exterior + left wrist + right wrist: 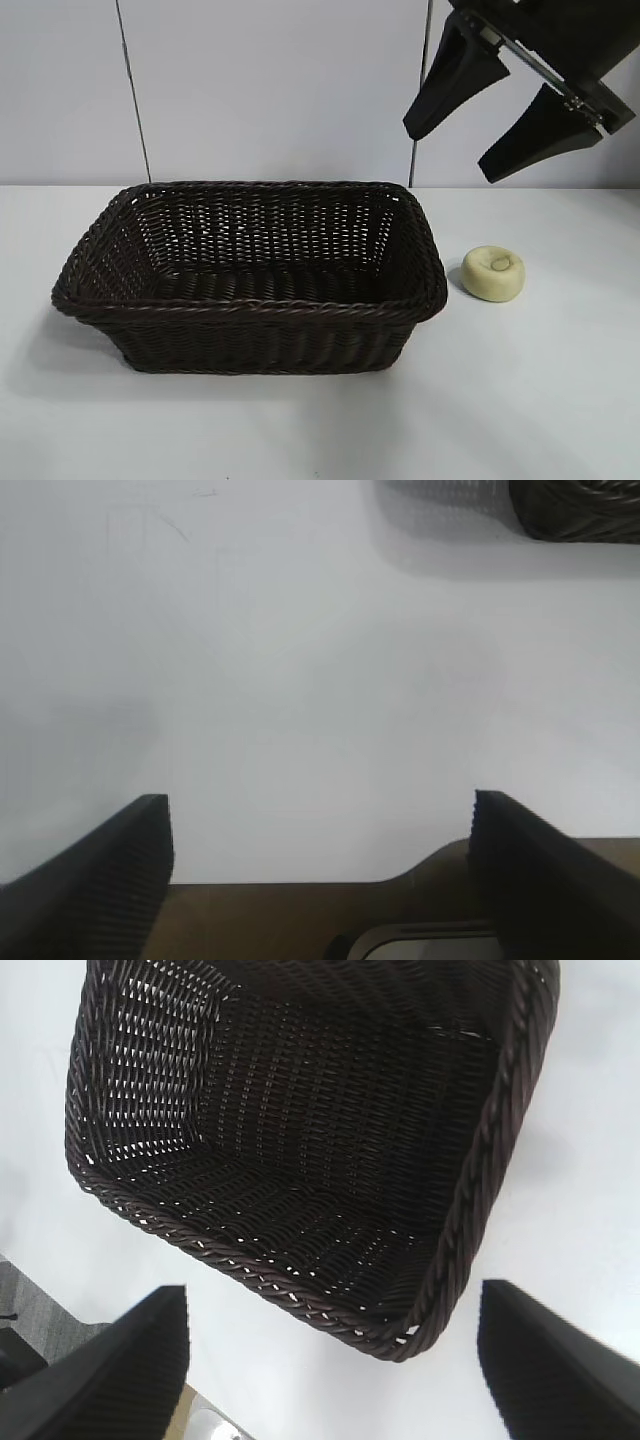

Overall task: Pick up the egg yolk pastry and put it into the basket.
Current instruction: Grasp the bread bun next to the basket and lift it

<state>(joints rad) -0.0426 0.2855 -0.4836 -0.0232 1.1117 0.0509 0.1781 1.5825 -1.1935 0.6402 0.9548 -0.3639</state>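
The egg yolk pastry, a small round pale-yellow puck with a dimple on top, lies on the white table just right of the basket. The basket is large, dark brown wicker, and empty. My right gripper hangs open in the air above and behind the pastry, holding nothing. In the right wrist view the open gripper looks down on the basket; the pastry is out of that view. My left gripper is open and empty over bare table; it does not show in the exterior view.
The white tabletop spreads around the basket. A grey wall with vertical seams stands behind. In the left wrist view a corner of the basket shows at the far edge.
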